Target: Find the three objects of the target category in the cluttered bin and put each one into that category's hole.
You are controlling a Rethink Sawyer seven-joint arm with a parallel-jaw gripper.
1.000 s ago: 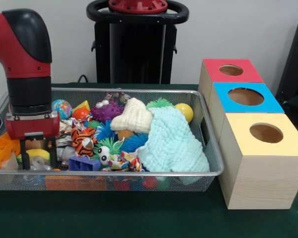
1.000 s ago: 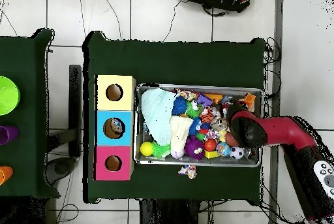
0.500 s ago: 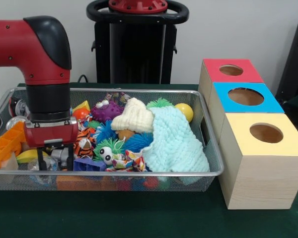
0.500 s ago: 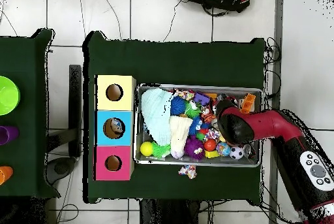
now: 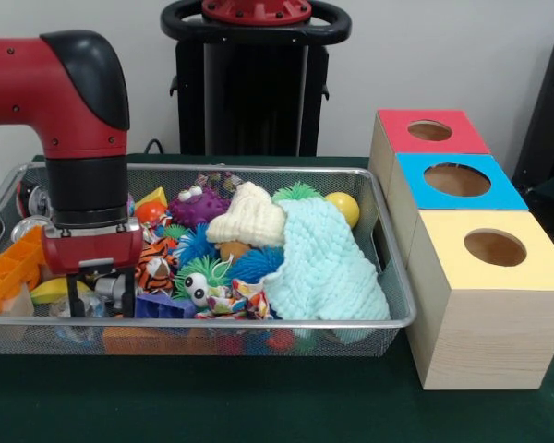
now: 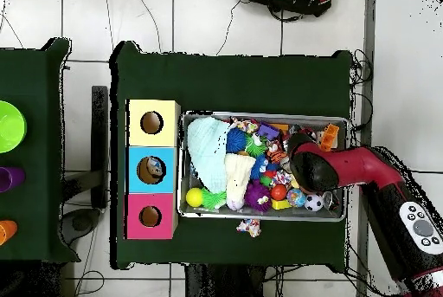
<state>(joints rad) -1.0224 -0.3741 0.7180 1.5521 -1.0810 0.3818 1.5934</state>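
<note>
- The search step is judged to be in hand: the gripper is lowered into the wire bin at its 9 o'clock end in the front view, and nothing is seen being carried toward the boxes.
- The jaws are seen as two dark fingers set wide apart, down among the toys; whether anything is pinched between them cannot be told, since a silvery piece sits right at them.
- The target category is not named, so the three wanted objects cannot be singled out; all candidates are taken to lie in the bin's clutter.
- The holes are found in three boxes in a row at 3 o'clock of the bin: a red-topped box, a blue-topped box and a yellow-topped box.
- Next, a clean pinch on one object and a straight lift clear of the bin's rim would be called for.
- Around the gripper an orange block, a striped tiger toy and a blue block are crowded.
- A pale blue knitted cloth and a cream knitted cloth are draped over the 3 o'clock half, and whatever lies beneath is hidden.
- A small toy lies on the green desk just outside the bin.
</note>
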